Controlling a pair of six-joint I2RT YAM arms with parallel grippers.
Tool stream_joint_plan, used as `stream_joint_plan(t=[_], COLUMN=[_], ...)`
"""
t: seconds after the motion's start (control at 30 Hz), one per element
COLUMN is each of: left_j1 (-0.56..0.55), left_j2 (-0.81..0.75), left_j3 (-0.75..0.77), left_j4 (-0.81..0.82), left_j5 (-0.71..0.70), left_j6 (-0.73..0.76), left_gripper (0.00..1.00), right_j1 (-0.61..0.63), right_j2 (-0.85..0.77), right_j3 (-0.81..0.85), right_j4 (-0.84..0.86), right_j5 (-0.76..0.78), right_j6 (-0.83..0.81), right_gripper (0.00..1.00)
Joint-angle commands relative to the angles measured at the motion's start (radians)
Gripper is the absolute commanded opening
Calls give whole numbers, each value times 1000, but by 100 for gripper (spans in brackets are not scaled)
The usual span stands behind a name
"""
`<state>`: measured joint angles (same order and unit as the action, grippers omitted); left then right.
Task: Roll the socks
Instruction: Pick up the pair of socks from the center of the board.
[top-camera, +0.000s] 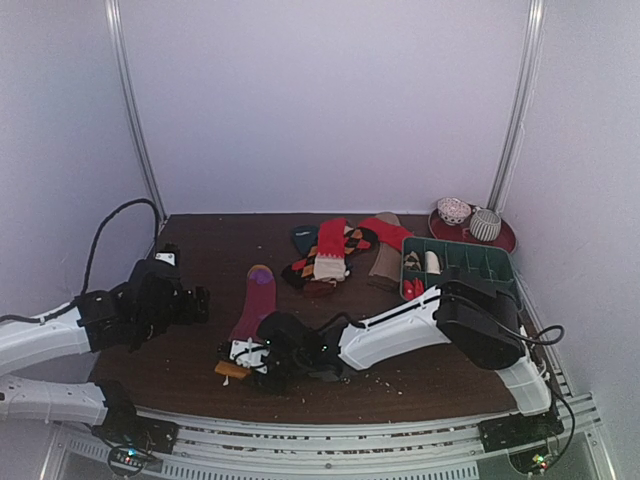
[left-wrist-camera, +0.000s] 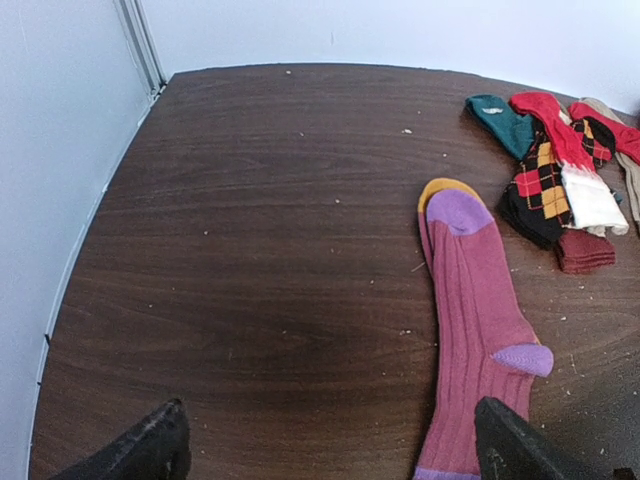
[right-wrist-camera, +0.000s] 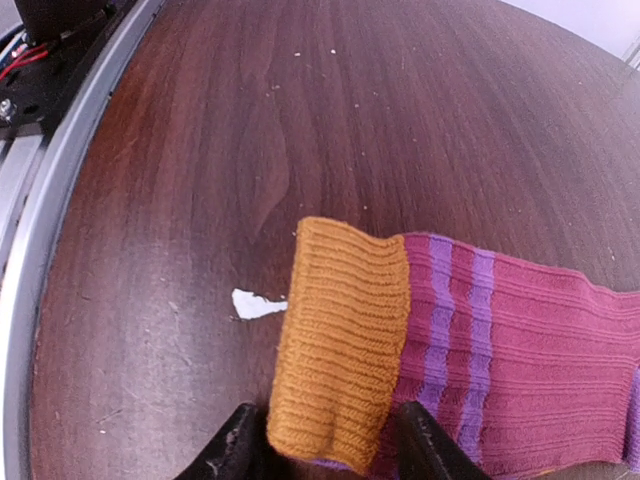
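A pink ribbed sock (top-camera: 255, 300) with a purple toe lies lengthwise on the brown table; an orange toe peeks from under it in the left wrist view (left-wrist-camera: 475, 290). My right gripper (top-camera: 250, 358) is at its near end, its fingers pressed against both sides of the orange cuff (right-wrist-camera: 345, 340), which is folded over the purple-striped pink leg (right-wrist-camera: 540, 350). In its own view the right gripper (right-wrist-camera: 330, 455) sits at the bottom edge. My left gripper (top-camera: 200, 303) is open and empty, left of the sock; its right finger (left-wrist-camera: 510, 445) overlaps the sock's leg.
A pile of red, argyle, teal and tan socks (top-camera: 335, 250) lies at the back centre, at the back right in the left wrist view (left-wrist-camera: 560, 190). A green divided tray (top-camera: 470, 262) and a red plate (top-camera: 505, 240) with two rolled balls stand back right. A white scrap (right-wrist-camera: 255, 303) lies beside the cuff.
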<state>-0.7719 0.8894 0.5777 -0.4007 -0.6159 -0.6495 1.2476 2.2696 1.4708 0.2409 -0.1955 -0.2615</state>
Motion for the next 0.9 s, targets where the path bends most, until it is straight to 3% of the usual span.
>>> stream_joint_plan(t=[0.0,0.17,0.3,0.4,0.53,0.63,0.73,0.87], left_j1=[5,5,5,5,5,3,-11,-108], left_j2=[-15,-46,-63,-80,-98,-90,-60,30], left_j3=[-5,-17,-34,-62,-130,-198,-276,-352], left_j4=[38,41,61,129,310,496,695,893], left_j5=[-20,-1,31,109,312,503,684,746], left_j6=[9,15,41,104,215,284,340,453], left_gripper=[98,98,98,96,90,84,84,90], right_j1=[-5,-17,-91,-176,-266,-302,-320,-351], right_j2=[27,31,-15,-90,-119,-100,-71,-27], right_j3=[-30,-82,-144,-234,-255,-236,-209,-173], right_j4=[9,1,-9,8,-116,-243,-325,-401], right_j5=[76,47,-101,-289,-503,-565,-591,-645], right_j6=[-31,-1,163,333,484,529,560,589], right_gripper=[39,17,1,0,0,0,0,0])
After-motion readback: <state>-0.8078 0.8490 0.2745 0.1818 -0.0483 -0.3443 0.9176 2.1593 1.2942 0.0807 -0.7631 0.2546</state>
